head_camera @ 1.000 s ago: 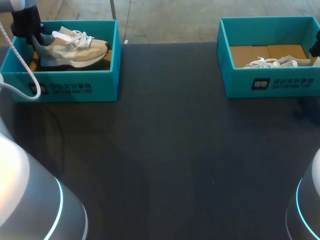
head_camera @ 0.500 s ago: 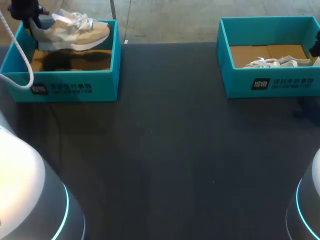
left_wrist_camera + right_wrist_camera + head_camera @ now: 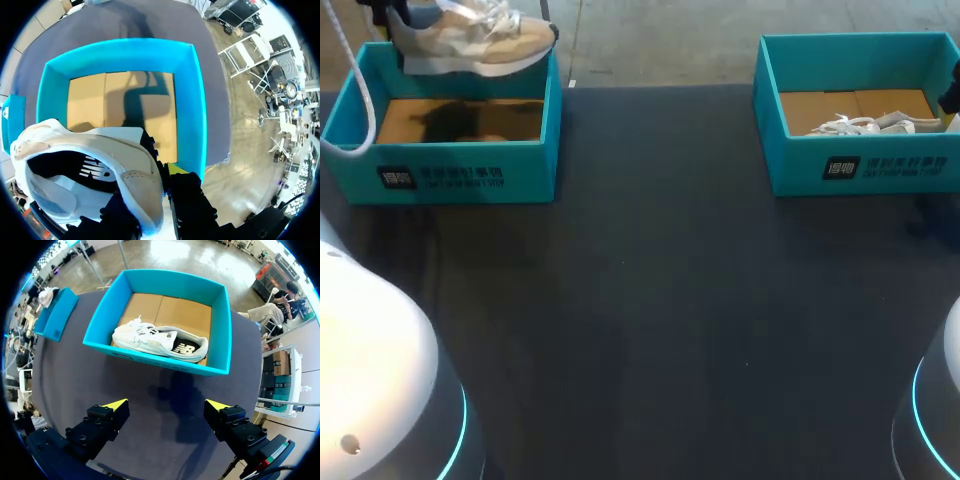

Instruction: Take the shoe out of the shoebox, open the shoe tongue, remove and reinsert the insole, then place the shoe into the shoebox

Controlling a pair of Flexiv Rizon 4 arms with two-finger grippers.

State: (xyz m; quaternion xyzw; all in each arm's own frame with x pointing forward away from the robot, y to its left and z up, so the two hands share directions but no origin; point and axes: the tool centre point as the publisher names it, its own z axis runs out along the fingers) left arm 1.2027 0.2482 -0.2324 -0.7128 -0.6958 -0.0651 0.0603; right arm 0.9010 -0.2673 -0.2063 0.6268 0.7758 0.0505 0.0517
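As the head view looks down, beige shoe (image 3: 470,45): up in the air, sole clear of the left shoebox (image 3: 450,175), hanging over its far wall, toe pointing to my right.
Head view, left shoebox: open on the dark table (image 3: 650,300), cardboard floor showing, the shoe's shadow across it.
Head view, right shoebox (image 3: 860,165): over at the table's far right, white shoe (image 3: 865,123) lying inside.
Left wrist view, left gripper (image 3: 157,200): and it's clamped on the beige shoe at the heel, one finger inside the collar, the other outside!
Left wrist view, beige shoe: hanging above the left shoebox's cardboard floor.
Right wrist view, right gripper (image 3: 165,407): yellow tips spread wide apart, hovering over the table just short of the right shoebox.
Right wrist view, white shoe: lying lengthwise inside, close to the near wall.
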